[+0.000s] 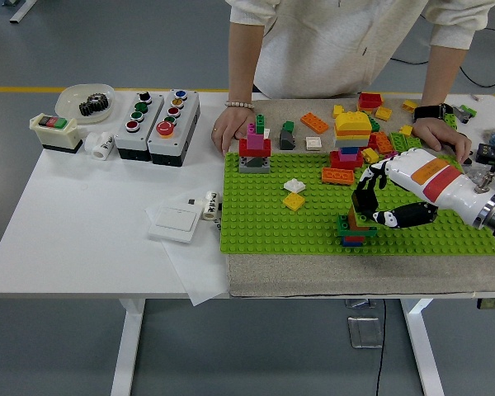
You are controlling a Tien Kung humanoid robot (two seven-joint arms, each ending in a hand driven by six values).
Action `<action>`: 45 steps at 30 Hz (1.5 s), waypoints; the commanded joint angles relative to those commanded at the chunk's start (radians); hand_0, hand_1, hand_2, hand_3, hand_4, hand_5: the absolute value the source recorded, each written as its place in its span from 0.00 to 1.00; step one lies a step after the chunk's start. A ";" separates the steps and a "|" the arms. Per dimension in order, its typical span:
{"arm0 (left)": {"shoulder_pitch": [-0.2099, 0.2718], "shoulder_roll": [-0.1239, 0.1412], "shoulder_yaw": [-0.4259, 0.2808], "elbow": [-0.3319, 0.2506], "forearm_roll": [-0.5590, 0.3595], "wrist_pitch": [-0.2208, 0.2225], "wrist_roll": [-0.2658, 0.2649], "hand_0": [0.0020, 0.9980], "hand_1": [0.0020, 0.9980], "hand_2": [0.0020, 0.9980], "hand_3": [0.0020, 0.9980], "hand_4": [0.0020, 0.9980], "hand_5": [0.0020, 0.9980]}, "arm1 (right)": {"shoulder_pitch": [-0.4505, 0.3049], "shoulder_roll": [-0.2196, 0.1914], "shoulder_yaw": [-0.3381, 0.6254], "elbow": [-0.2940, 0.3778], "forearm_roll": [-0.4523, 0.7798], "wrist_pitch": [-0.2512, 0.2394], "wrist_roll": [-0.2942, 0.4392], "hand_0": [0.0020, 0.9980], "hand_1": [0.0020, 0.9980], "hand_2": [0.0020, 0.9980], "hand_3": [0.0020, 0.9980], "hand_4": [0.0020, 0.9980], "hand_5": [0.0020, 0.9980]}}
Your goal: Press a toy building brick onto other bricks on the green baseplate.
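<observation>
The green baseplate (264,223) lies on a grey mat at the table's right half. A small stack of green, brown, red and blue bricks (345,230) stands near its front middle. My right hand (361,211) comes in from the right. Its black fingers (363,196) curl down over the stack's top brick and its thumb lies along the stack's right side. The top brick is mostly hidden under the fingers. My left hand is out of view.
A red and pink stack (255,150), a yellow and orange stack (351,134), and loose yellow (294,201) and orange (337,176) bricks sit on the plate. A person's hands (229,129) rest at the far edge. Button boxes (157,117) and a switch plate (173,221) lie at the left.
</observation>
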 joint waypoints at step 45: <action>0.009 -0.001 -0.014 0.001 0.024 -0.004 0.008 0.49 0.57 0.65 0.62 0.66 0.75 | -0.012 0.003 0.022 -0.015 0.004 0.029 0.021 0.36 0.48 0.54 0.54 0.72 0.30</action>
